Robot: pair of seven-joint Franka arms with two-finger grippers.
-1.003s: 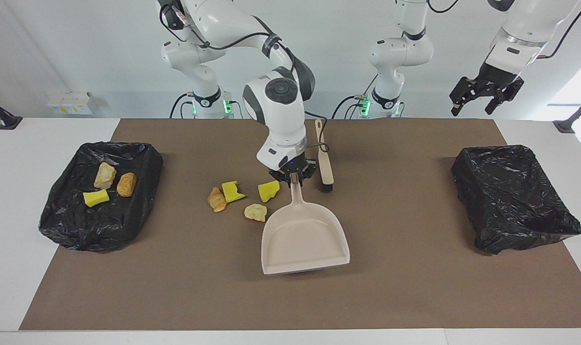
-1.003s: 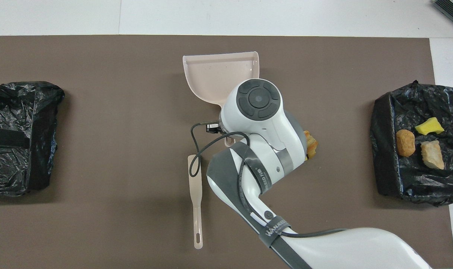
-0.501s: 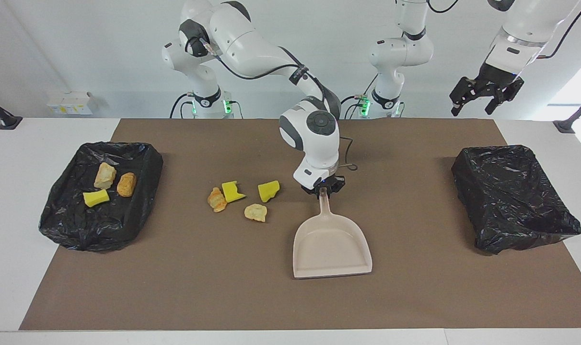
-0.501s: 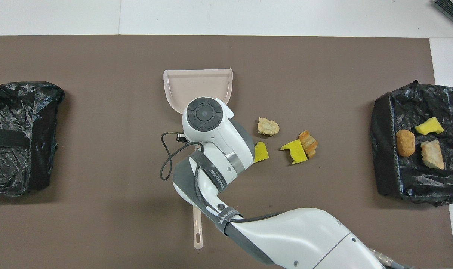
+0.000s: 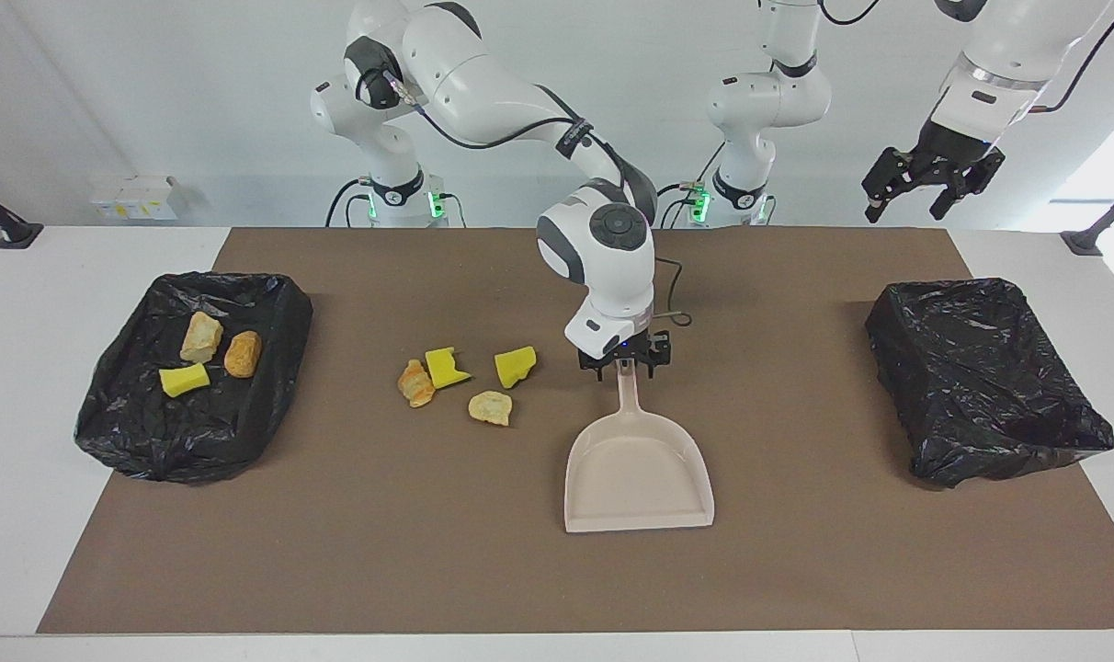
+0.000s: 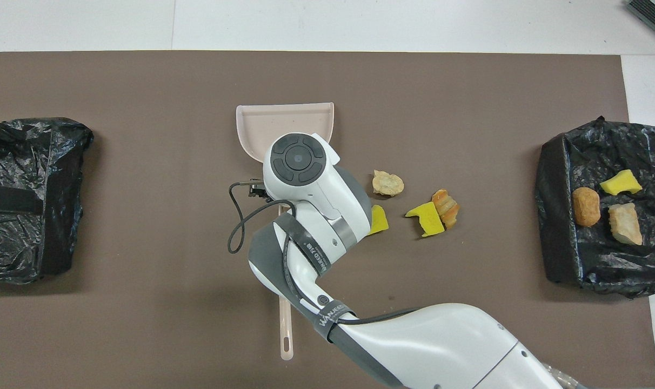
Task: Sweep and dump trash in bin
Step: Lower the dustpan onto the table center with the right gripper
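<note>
My right gripper (image 5: pixel 624 360) is opening at the handle of the beige dustpan (image 5: pixel 638 473), whose pan lies flat on the brown mat, open edge away from the robots. In the overhead view the right wrist covers the gripper and part of the dustpan (image 6: pixel 284 120). Several trash scraps lie on the mat beside the dustpan, toward the right arm's end: a tan-orange lump (image 5: pixel 415 382), two yellow chunks (image 5: pixel 446 367) (image 5: pixel 515 365) and a tan lump (image 5: pixel 490 407). Three more scraps (image 5: pixel 200 336) lie in the black-lined bin (image 5: pixel 153 432). My left gripper (image 5: pixel 934 179) waits, open and raised.
A second black-lined bin (image 5: pixel 989 377) stands at the left arm's end with no scraps showing in it. The beige brush lies on the mat nearer to the robots than the dustpan; only its handle (image 6: pixel 286 329) shows, under the right arm.
My right gripper has moved the dustpan sideways toward the left arm's end, away from the scraps, and turned it straight. In the last half second it opened. The left arm stayed still.
</note>
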